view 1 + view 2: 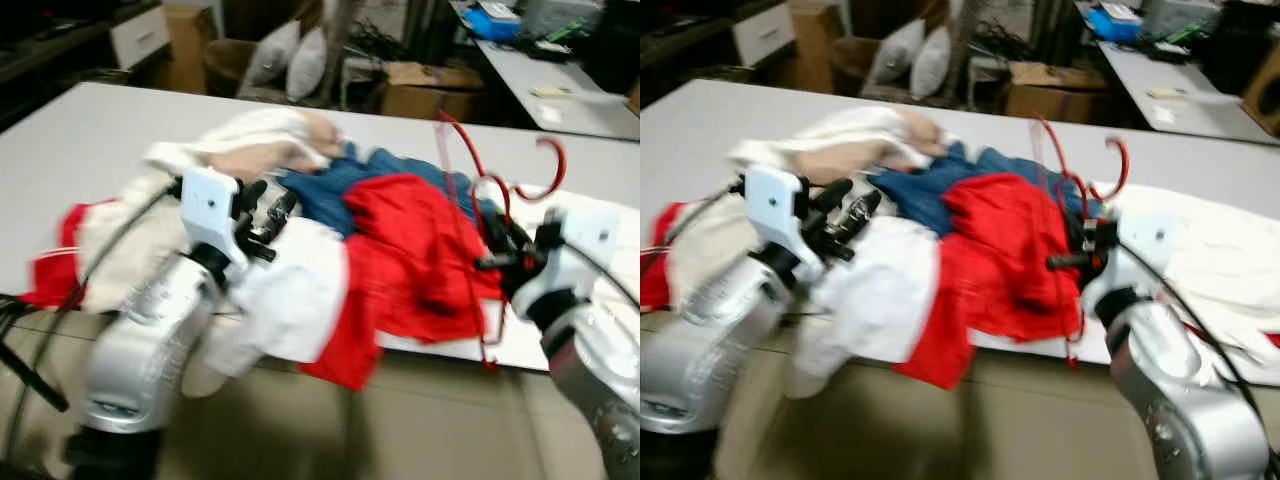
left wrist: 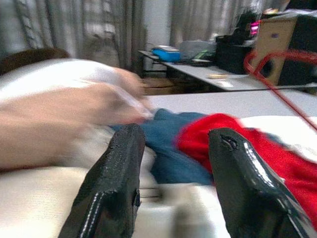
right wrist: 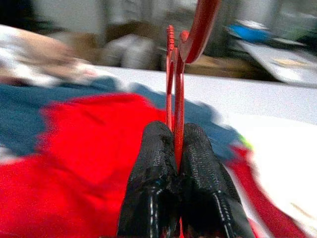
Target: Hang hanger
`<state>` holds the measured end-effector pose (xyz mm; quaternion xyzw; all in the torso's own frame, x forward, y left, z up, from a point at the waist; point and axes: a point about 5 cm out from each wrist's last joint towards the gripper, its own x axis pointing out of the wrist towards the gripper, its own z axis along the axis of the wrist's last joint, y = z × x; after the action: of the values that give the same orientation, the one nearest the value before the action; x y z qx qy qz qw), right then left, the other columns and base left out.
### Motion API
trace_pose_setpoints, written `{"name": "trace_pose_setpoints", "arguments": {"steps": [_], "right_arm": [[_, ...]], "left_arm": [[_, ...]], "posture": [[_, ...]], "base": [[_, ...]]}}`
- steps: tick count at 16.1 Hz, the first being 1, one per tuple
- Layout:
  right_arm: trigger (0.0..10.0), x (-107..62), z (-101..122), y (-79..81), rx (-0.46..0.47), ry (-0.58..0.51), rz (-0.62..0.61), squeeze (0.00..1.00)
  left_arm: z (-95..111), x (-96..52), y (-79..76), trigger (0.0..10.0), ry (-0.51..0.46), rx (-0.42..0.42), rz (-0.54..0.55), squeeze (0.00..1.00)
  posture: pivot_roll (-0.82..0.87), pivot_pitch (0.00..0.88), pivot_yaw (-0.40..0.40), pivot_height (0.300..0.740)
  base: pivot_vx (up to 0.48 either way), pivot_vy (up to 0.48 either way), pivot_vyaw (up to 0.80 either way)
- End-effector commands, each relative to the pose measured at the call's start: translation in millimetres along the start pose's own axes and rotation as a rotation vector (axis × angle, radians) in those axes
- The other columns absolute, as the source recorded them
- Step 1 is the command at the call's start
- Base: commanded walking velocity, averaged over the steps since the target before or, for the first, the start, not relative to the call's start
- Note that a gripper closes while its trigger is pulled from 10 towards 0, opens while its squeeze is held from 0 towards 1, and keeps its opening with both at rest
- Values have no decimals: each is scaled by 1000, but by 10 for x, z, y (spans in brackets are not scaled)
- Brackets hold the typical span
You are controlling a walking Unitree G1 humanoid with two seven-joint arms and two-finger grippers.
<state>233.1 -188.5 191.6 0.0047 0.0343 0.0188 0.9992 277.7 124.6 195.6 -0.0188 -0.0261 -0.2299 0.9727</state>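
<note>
The right pincer (image 3: 176,158) pinches a thin red plastic hanger (image 1: 470,190) above the red cloth (image 1: 410,250); the left pincer (image 2: 173,173) is spread over the white garment.

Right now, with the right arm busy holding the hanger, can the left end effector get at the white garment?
Probably yes: the left end effector is open just above the white garment, nothing between them.
</note>
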Motion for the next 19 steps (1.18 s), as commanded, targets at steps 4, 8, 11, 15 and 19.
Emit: {"name": "trace_pose_setpoints", "arguments": {"steps": [4, 8, 11, 15, 19], "right_arm": [[10000, -44, 16, -149, -62, -44, -117, 0], [10000, -93, -134, -176, -57, 0, -147, 0], [10000, -127, -275, -200, -28, 67, -174, 0], [10000, -152, -396, -219, 2, 123, -188, 0], [10000, -139, -432, -185, 17, 131, -181, 0]], "left_arm": [[-61, -28, 69, 10000, 9, 29, 50, 0], [-108, 8, 32, 10000, 10, 24, 45, 0], [-213, 42, 15, 10000, 68, -19, 47, 0], [-303, 125, 18, 10000, 88, -9, 57, 0], [-370, 130, 83, 10000, 108, 1, 62, 0]], "posture": [[-2, 0, -33, 740], [-12, 0, -19, 740], [-14, 0, -14, 740], [-21, 0, -7, 740], [-27, 0, -2, 740]], "base": [[0, -480, 0], [0, -468, 0], [0, -300, 0], [0, 480, -800], [0, 480, -800]]}}
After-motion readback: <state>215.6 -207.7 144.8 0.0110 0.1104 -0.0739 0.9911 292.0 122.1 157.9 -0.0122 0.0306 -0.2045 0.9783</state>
